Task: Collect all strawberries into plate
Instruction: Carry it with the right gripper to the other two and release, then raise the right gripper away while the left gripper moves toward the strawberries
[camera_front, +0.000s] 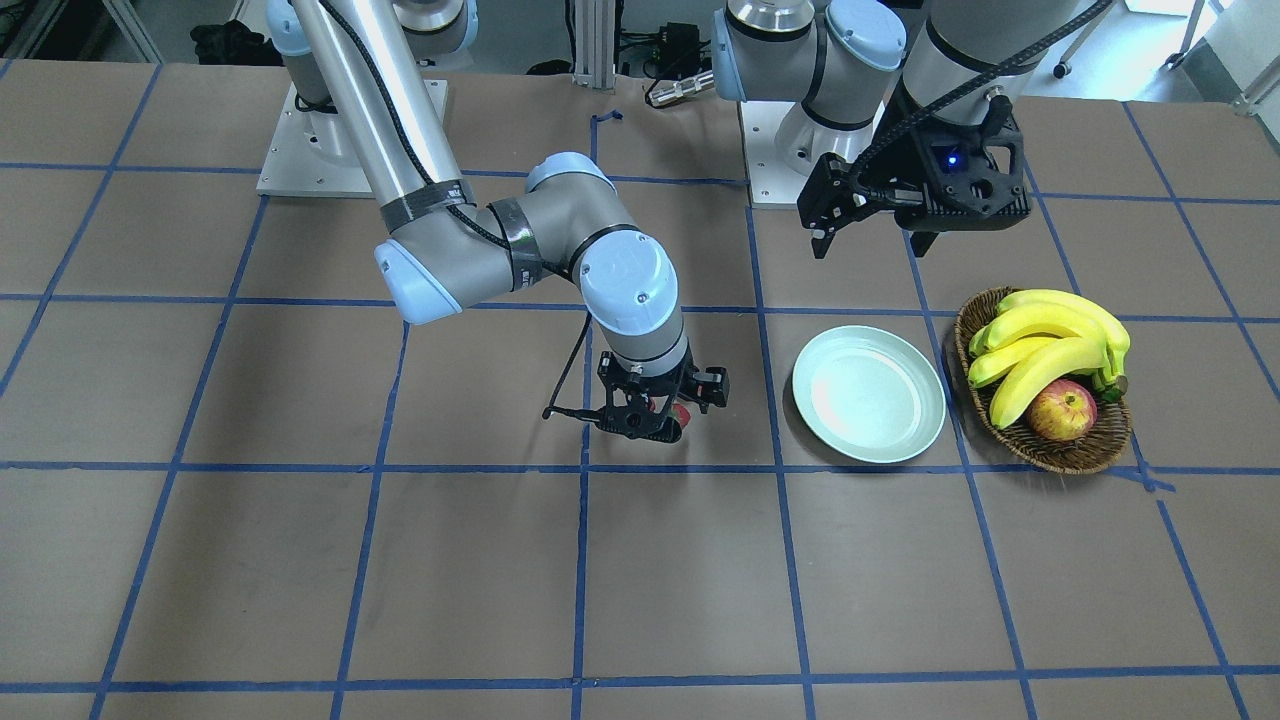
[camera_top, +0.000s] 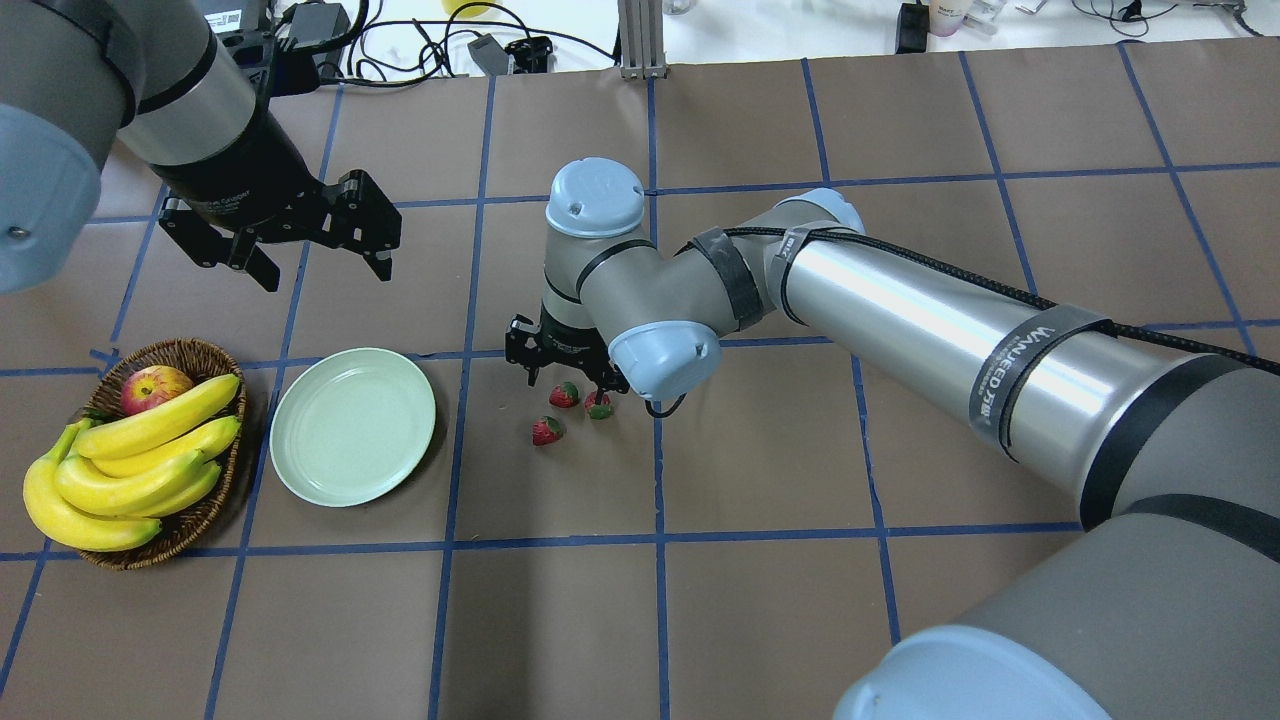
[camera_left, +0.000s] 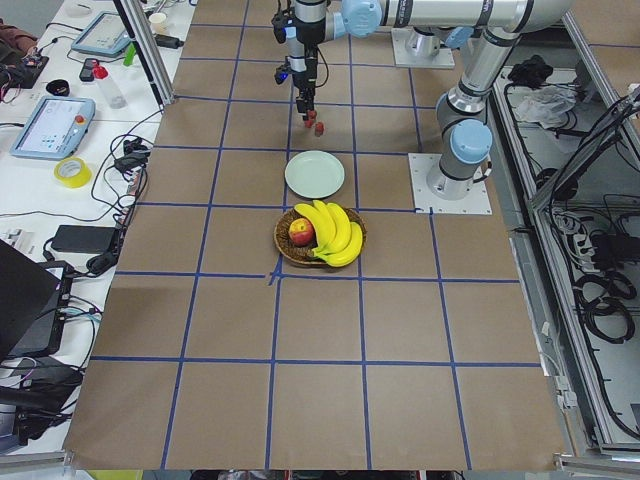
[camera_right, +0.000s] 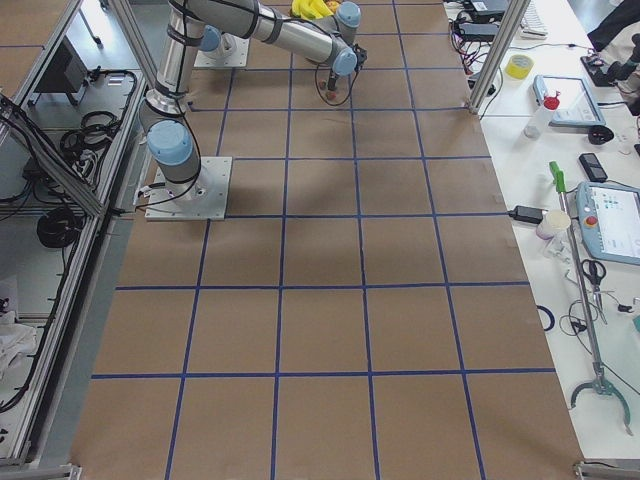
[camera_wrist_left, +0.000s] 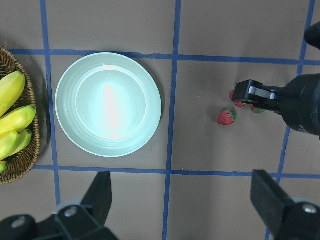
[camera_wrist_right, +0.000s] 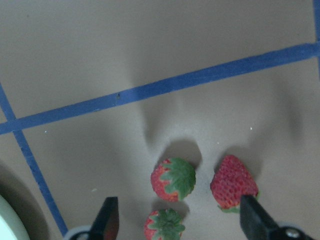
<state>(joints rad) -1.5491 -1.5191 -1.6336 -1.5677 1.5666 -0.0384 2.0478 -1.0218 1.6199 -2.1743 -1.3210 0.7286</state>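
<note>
Sitting btwn R gripper's (camera_wrist_right: 178, 210) spread fingers (camera_wrist_right: 108, 222): all 3 strawberries (camera_wrist_right: 173, 179).

Under the matt black right pincer (camera_front: 645, 418), the strawberries (camera_wrist_right: 173, 179) show rough, seeded skin and dull green caps. Beside that pincer, the plate (camera_top: 352, 425) is smooth and glossy, with a white glare. The desk (camera_top: 760, 600) beneath looks like matt brown paper. The basket (camera_front: 1080, 455) is woven wicker.

Right arm (camera_top: 900, 320) stretched forward, right end effector (camera_top: 566, 376) pointing down, low, jaws spread, left end effector (camera_top: 322, 258) raised, jaws spread
</note>
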